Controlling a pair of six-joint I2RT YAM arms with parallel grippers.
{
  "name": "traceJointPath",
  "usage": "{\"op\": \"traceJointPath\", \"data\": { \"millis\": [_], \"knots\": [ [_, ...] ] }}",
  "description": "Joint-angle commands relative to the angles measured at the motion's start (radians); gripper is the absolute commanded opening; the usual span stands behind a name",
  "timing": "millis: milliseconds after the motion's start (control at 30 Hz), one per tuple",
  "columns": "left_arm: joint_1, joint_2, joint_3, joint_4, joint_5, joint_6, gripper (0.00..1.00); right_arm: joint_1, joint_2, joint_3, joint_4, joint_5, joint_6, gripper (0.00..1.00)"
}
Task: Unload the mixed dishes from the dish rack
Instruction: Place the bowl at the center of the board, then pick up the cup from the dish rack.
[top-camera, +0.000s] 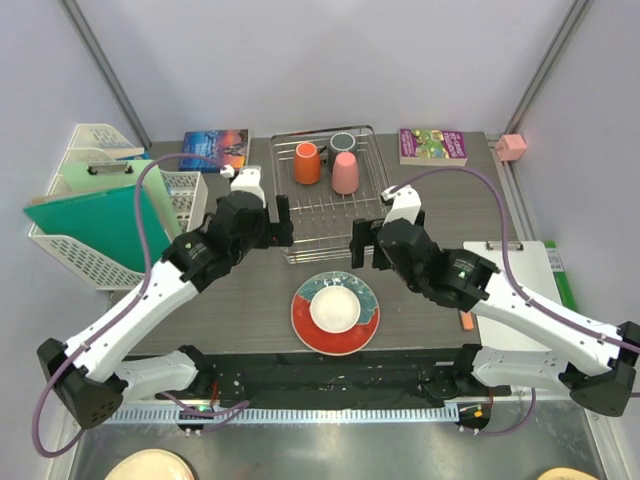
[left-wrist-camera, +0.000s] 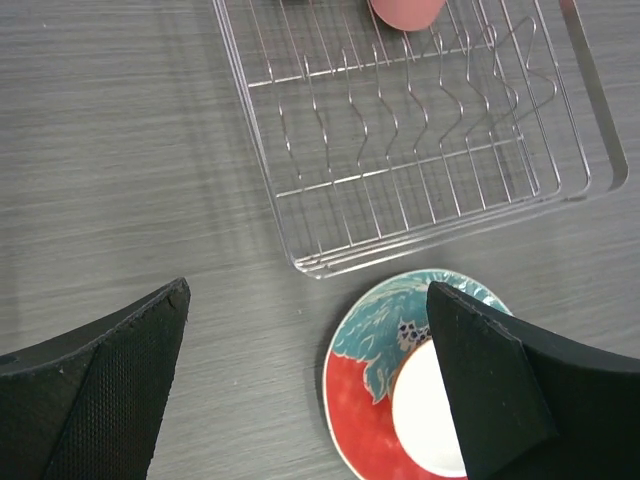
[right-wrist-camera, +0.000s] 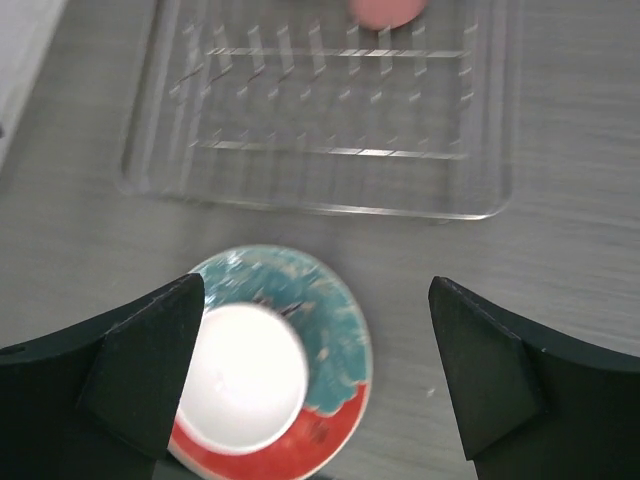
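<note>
Bowl (top-camera: 335, 310) on plate (top-camera: 308, 328), near rack (top-camera: 325, 235) — left fingers (left-wrist-camera: 100, 400), right fingers (right-wrist-camera: 130, 370) spread, empty.

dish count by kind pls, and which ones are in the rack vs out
Mugs: 2, orange mug and dark grey mug, both in the dish rack
Handleless cups: 1, pink cup, in the rack
Plates: 1, teal plate, out, in front of the rack
Bowls: 1, bowl, out, sitting on the plate
Total: 5
</note>
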Motion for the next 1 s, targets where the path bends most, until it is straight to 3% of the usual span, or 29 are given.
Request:
{"op": "traceJointPath", "data": {
  "millis": [0, 100, 233, 333, 533, 733, 967],
  "knots": [
    [0.025, 0.163, 0.207, 0.063, -0.039, 0.036, 1.0, 0.004, 0.134, 0.081, -0.079, 0.494, -0.143, 1.0],
    [0.073, 0.329, 0.351, 0.069, -0.002, 0.031, 1.0, 0.002, 0.179, 0.092, 0.033, 0.626, -0.206, 1.0],
    [0.174, 0.518, 0.506, 0.112, 0.07, 0.011, 1.0, -0.037, 0.129, 0.089, 0.205, 0.271, -0.218, 1.0],
    [0.223, 0.694, 0.661, 0.098, 0.108, 0.023, 1.0, -0.039, 0.081, 0.048, 0.286, 0.171, -0.22, 1.0],
    [0.3, 1.003, 0.942, 0.063, 0.208, 0.036, 1.0, -0.041, 0.046, -0.012, 0.303, 0.132, -0.212, 1.0],
    [0.318, 1.127, 0.948, 0.24, 0.201, 0.094, 1.0, -0.042, -0.054, -0.118, 0.374, 0.121, -0.202, 1.0],
    [0.318, 1.141, 0.908, 0.375, 0.167, 0.082, 1.0, -0.041, -0.092, -0.193, 0.411, 0.078, -0.186, 1.0]
  ]
}}
